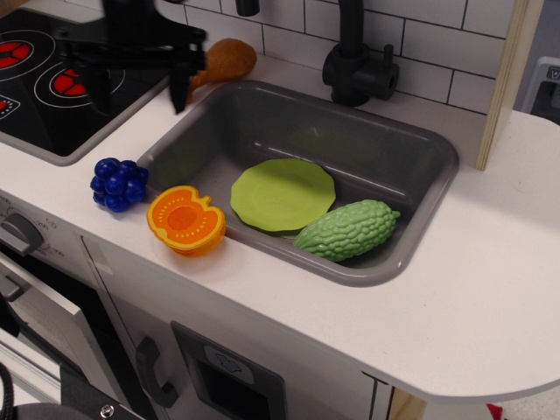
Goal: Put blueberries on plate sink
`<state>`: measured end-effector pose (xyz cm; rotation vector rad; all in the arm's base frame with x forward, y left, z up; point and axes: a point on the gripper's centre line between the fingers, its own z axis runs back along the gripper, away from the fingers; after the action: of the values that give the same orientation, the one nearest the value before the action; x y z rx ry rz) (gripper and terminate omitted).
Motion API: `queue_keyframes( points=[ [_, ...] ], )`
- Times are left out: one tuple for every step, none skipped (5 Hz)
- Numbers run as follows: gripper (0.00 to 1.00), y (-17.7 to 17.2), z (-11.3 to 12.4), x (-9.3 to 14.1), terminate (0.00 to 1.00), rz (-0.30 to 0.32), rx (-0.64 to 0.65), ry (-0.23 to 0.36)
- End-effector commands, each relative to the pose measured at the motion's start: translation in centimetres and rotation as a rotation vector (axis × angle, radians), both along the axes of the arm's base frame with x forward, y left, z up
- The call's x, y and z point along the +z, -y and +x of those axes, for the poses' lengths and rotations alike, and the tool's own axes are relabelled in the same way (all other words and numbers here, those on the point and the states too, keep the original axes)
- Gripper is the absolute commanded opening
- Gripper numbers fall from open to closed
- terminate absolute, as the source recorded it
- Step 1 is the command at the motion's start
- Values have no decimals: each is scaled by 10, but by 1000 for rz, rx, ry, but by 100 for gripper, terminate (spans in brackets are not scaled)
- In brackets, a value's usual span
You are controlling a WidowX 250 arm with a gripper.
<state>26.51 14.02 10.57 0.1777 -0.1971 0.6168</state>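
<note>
The blueberries (119,183) sit untouched on the white desk (455,297) near its front left edge, just left of the sink (420,236) and close beside an orange half fruit (185,220), which lies on the sink's front left lip. The lime-green plate (283,194) lies flat on the sink floor, bare, with a bumpy green gourd toy (346,229) touching or overlapping its right front rim. A toy chicken drumstick (219,63) rests at the back of the desk, between the black stovetop (35,96) and the black faucet (353,61).

The hand (140,87) hangs above the stovetop's right edge, behind and above the blueberries, blurred, its two fingers spread apart and holding nothing.

By my reading, nothing of the task is done yet. The whole of it is left: lowering onto the blueberries, closing on them, carrying them over the sink's left wall, and setting them on the plate clear of the gourd.
</note>
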Motion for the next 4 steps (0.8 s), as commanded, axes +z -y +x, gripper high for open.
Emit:
queue_keyframes(
  points=[
    [100, -20, -12, 22, 0, -22, 52, 60],
    [100, -14, -19, 13, 0, -4, 107, 93],
    [100, -13, -28, 7, 0, -14, 195, 97],
    [100, -16, -28, 1, 0, -22, 242, 88]
  ],
)
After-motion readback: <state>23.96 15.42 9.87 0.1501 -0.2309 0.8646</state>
